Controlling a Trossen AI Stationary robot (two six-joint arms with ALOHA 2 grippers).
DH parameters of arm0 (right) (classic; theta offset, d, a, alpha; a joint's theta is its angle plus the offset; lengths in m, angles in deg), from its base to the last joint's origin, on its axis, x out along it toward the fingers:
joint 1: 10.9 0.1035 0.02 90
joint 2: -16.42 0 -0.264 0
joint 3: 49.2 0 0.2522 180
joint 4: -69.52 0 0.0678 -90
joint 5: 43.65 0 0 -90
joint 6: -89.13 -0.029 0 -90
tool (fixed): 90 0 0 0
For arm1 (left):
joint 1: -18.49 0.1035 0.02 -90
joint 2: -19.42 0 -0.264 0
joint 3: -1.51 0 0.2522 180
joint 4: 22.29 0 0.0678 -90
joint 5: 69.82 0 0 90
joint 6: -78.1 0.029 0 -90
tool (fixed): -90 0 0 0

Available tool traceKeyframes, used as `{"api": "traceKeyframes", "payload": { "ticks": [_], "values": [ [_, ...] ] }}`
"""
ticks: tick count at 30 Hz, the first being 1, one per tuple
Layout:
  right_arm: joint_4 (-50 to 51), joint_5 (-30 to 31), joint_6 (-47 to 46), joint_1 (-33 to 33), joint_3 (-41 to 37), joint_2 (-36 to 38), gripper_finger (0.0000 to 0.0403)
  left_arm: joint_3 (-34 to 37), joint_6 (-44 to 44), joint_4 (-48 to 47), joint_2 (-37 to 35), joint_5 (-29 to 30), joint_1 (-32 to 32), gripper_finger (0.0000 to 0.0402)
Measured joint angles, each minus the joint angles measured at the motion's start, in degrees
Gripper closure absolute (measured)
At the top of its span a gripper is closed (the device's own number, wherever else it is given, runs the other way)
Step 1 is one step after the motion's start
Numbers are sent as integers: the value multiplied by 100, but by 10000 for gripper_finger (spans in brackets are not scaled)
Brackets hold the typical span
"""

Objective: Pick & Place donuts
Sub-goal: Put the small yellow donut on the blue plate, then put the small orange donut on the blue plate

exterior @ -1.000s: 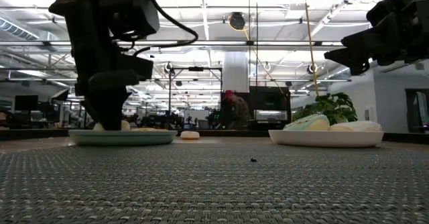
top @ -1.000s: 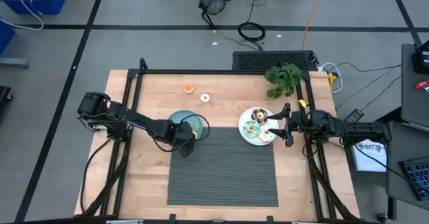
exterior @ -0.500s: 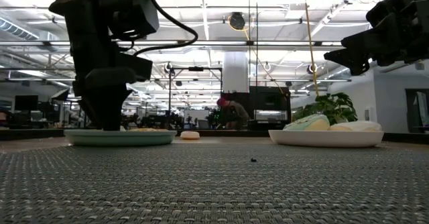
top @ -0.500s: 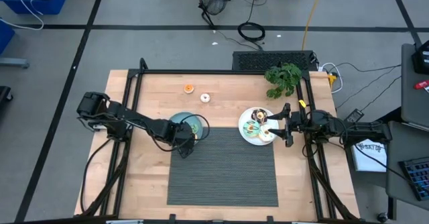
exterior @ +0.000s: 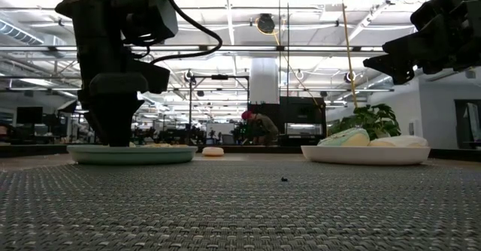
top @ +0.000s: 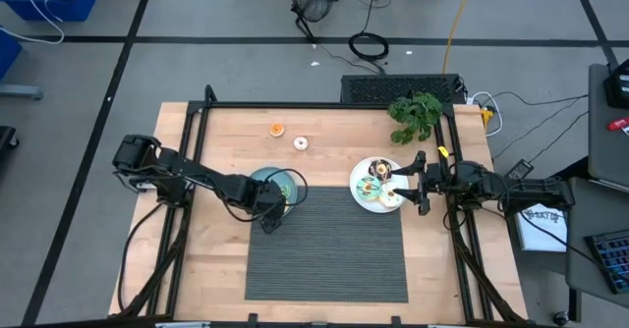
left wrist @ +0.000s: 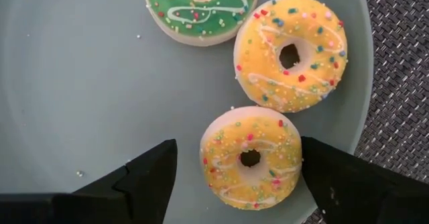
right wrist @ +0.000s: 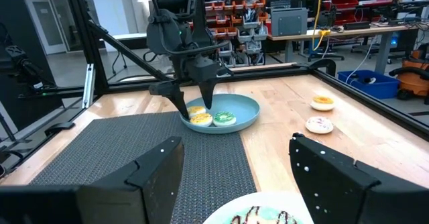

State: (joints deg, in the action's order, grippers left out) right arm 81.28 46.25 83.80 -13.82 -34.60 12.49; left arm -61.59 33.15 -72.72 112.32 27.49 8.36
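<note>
High view: left gripper (top: 279,192) over teal plate (top: 257,177) at dark mat's (top: 326,259) far left corner; right gripper (top: 407,183) beside white plate (top: 366,199) at mat's far right corner. Orange donut (top: 277,129) and white donut (top: 301,143) loose near counter's (top: 216,259) far edge.

Low view: left fingers (exterior: 113,123) reach down to teal plate rim.

Left wrist view: fingers parted wide, straddling yellow donut (left wrist: 251,157) without gripping; second yellow donut (left wrist: 291,52) and green donut (left wrist: 200,7) alongside on plate.

Right wrist view: right fingers (right wrist: 154,165) spread, nothing between them.

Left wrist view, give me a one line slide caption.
Open left gripper straddles a yellow donut on the teal plate, beside another yellow and a green donut.
</note>
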Motion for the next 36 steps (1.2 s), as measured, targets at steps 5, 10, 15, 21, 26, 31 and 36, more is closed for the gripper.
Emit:
{"api": "traceKeyframes", "payload": {
  "ticks": [5,10,15,21,26,31,36],
  "values": [
    [0,0,1,0,0,0,151,0,-15,1,0,2,0,88],
    [0,0,1,1,1,0,151,0,-4,30,0,2,0,91],
    [2,0,0,2,0,0,151,-4,39,42,0,20,0,96],
    [2,0,0,0,1,-2,151,-232,245,22,-2,38,0,95],
    [2,0,2,0,2,-2,151,-648,501,-229,-2,84,0,101],
    [2,0,1,2,2,-2,151,-1172,871,-724,-2,474,-2,95],
    [2,0,2,2,2,-2,151,-1785,1579,-747,-2,1234,-2,87]
  ]
}}
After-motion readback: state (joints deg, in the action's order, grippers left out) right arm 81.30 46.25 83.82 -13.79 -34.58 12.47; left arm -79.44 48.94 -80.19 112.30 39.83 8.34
